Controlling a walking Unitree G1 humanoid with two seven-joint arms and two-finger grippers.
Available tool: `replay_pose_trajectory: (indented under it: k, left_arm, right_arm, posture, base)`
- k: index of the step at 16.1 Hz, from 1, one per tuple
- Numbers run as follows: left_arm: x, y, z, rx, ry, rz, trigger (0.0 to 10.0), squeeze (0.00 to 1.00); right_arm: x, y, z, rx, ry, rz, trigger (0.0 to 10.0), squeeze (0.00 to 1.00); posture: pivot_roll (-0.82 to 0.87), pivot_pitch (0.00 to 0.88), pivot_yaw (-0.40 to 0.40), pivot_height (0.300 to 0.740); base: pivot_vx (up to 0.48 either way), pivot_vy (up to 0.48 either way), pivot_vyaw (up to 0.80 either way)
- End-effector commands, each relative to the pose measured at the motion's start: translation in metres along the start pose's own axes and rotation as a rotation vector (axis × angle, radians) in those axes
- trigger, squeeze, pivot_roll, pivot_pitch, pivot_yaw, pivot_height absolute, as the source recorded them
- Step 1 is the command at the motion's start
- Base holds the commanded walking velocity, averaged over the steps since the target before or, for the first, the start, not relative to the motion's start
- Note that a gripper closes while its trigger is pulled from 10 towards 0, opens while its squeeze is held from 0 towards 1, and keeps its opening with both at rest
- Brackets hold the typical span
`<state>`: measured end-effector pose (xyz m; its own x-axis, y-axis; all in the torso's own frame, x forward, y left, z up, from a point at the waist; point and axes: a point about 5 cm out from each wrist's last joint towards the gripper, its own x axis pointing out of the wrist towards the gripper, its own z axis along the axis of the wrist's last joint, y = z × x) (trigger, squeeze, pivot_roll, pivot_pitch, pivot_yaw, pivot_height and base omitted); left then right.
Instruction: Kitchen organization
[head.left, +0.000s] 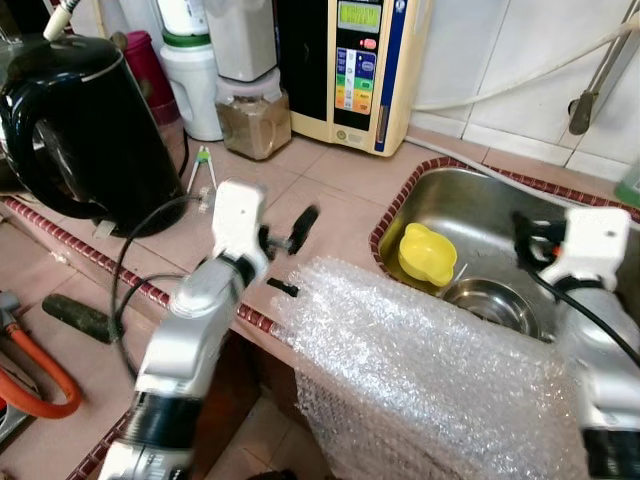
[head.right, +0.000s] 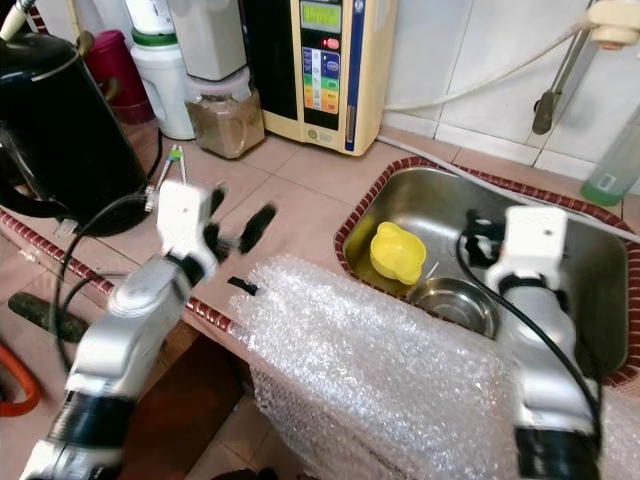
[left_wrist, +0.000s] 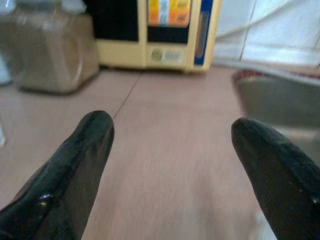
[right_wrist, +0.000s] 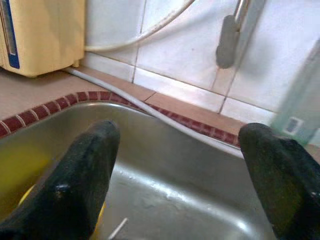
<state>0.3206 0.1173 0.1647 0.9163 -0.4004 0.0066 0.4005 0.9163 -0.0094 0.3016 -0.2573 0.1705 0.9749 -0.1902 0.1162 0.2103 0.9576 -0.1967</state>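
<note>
- A sheet of bubble wrap (head.left: 420, 370) drapes over the worktop (left_wrist: 165, 150) edge, nearest the camera, below and between both arms.
- The left gripper (left_wrist: 170, 165) hovers over bare worktop, its jaws spread wide, holding nothing.
- The right gripper (right_wrist: 180, 170) hangs over the sink (head.right: 600, 290), jaws spread and holding nothing; a yellow cup (head.right: 397, 252) and a steel bowl (head.right: 450, 300) lie beneath.
- Beyond the left jaws stand a jar (left_wrist: 50, 47) and a cream appliance (head.left: 350, 65).
</note>
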Motion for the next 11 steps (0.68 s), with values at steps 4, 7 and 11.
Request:
replay_pose_trajectory:
  k: [4,7,11]
  left_arm:
    - [-0.022,0.004,-0.008,-0.009,0.029,0.042,10.0,0.00]
    - [-0.030,0.013,-0.008,0.014,0.045,0.071,10.0,0.00]
    - [-0.030,0.009,-0.009,0.027,0.053,0.051,10.0,0.00]
  right_arm:
    - [-0.015,-0.005,0.008,0.012,-0.019,0.001,10.0,0.56]
    - [-0.020,-0.007,0.014,0.026,-0.033,-0.008,10.0,0.00]
    - [-0.020,-0.003,0.010,0.064,-0.006,-0.010,10.0,0.00]
  posture:
    - [-0.01,0.064,0.025,0.740]
    - [0.00,0.061,0.027,0.740]
    - [0.00,0.059,0.027,0.740]
  base:
    - [0.000,0.000,0.00]
    - [0.000,0.000,0.00]
    - [0.000,0.000,-0.45]
